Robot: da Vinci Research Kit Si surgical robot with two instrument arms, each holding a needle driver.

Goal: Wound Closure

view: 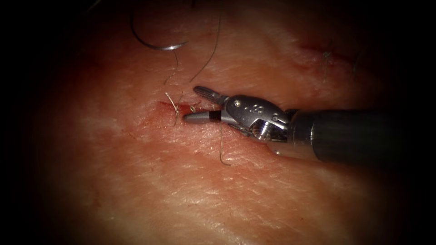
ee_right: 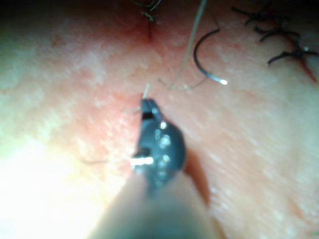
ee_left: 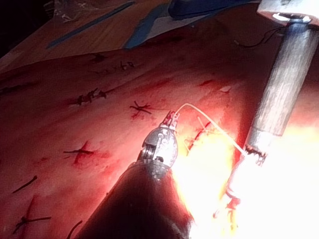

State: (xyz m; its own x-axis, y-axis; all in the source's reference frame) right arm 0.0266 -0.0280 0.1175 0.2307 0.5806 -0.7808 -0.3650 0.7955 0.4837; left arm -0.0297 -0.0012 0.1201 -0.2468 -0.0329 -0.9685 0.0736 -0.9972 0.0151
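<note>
My right tool (view: pixel 190 104) comes in from the right and hovers at the small red cut (view: pixel 175 107), jaws open and holding nothing. Short pale thread ends (view: pixel 173 105) stick out of the cut just left of its tips. The curved needle (view: pixel 156 44) lies free on the tissue (view: pixel 190 195), up and left of the cut, not in it. Thread (view: pixel 210 52) runs from near the cut upward out of the picture. In the left wrist view my left tool (ee_left: pixel 171 119) is shut on a pale thread (ee_left: pixel 199 108) that arcs toward the right tool's shaft (ee_left: pixel 281 84). The right wrist view shows my right tool (ee_right: pixel 147 105) and the needle (ee_right: pixel 205 62).
Another thread end (view: pixel 222 147) lies on the tissue below the right tool's wrist. An older stitched cut (view: pixel 326 53) sits at the upper right. Several dark finished stitches (ee_left: pixel 142 107) dot the tissue around the left tool. Red fluid stains the cut's edges.
</note>
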